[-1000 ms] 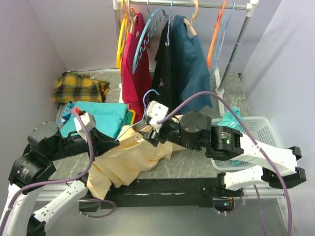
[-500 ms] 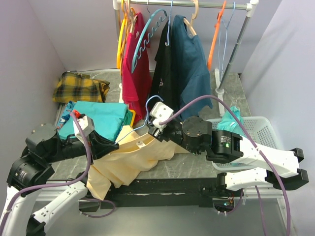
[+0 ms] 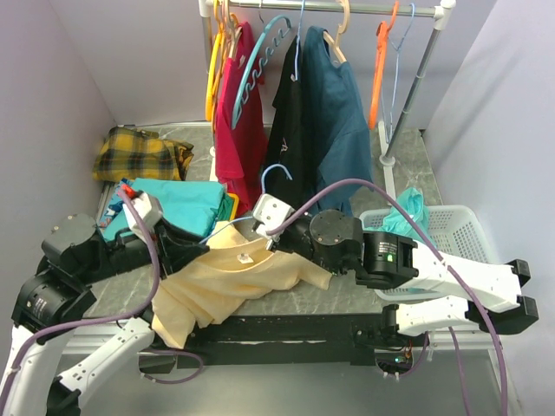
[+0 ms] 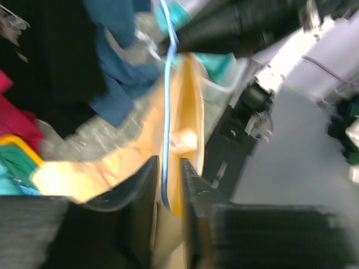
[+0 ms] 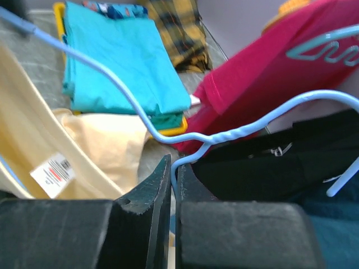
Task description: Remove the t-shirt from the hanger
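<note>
Closest to the arms, the pale yellow t-shirt (image 3: 230,282) hangs in the air above the grey marbled table (image 3: 414,160). It drapes down between the two arms, collar label facing up. The light-blue wire hanger (image 4: 166,123) sits right over the collar with its hook poking up. Can't tell if the wire's still inside the neck.

The left claw (image 4: 167,165) is only open a crack. The wire and a bit of yellow fabric run through the gap, with daylight either side. The right claw (image 5: 174,168) is pinched tight on the wire just below the twisted neck.

Further back on the left there's a folded teal shirt (image 3: 178,204), then a yellow-and-black plaid cloth (image 3: 134,154) in the corner. On the right is a white basket (image 3: 464,230) with something teal in it.

At the back stands a rail (image 3: 347,7) with a red shirt (image 3: 238,121), black shirt (image 3: 290,121) and navy shirt (image 3: 338,113). Pale lilac walls (image 3: 87,69) box it all in.
</note>
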Available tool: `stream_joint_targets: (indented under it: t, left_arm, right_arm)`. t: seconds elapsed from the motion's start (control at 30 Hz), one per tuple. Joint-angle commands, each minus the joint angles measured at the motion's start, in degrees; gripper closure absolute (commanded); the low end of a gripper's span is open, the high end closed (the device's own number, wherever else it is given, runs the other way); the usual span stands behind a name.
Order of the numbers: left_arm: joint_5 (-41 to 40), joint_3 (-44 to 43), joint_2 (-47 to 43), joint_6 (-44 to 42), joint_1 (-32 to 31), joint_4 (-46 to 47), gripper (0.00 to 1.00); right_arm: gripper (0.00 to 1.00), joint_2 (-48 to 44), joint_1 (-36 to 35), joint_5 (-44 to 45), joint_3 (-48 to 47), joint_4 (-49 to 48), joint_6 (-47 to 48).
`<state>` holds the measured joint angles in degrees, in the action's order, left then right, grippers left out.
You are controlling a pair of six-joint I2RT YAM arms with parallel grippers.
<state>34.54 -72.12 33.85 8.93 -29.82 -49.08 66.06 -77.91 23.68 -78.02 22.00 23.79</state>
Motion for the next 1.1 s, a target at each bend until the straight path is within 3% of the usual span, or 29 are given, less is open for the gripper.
stream_joint_targets:
  t: [0.0, 0.07, 0.2, 0.33, 0.43, 0.67, 0.8, 0.97, 1.07]
  left_arm:
    - [-5.88, -3.55, 1.31, 1.97, -0.15, 6.62, 0.66]
    - [-10.89, -4.35, 1.49, 2.76, -0.15, 7.42, 0.51]
    - [-18.62, -4.26, -0.52, 3.90, -0.23, 10.58, 0.40]
    - [-29.24, -2.07, -3.78, 5.13, -0.23, 13.48, 0.38]
    - [-32.34, 1.27, -5.72, 5.48, -0.23, 13.75, 0.37]
    - [-29.10, 6.81, -6.25, 7.24, -0.23, 15.33, 0.36]
    - [-26.12, 8.66, -4.85, 7.59, -0.15, 18.13, 0.38]
    - [-24.62, 9.10, -2.39, 7.51, -0.15, 20.07, 0.62]
    - [-23.65, 9.71, -1.77, 7.16, -0.15, 21.48, 0.67]
  right_arm:
    - [1.00, -4.97, 0.30, 6.54, 1.55, -7.67, -2.96]
    - [1.00, -6.99, 0.39, 7.69, 2.69, -6.62, -2.79]
    - [1.00, -9.90, 0.30, 13.03, 4.10, -3.55, -2.52]
    - [1.00, -13.75, 0.30, 16.39, 5.33, -1.87, -2.70]
    - [1.00, -16.57, 0.30, 14.65, 5.33, -1.35, -2.79]
    - [1.00, -17.02, 0.30, 12.80, 0.77, 1.73, -2.08]
    - [1.00, -16.41, 0.21, 10.95, -0.38, 3.05, -2.35]
    - [1.00, -16.58, 0.30, 8.40, -0.03, 3.31, -3.66]
    - [1.00, -16.93, 0.39, 7.52, 0.41, 3.58, -4.28]
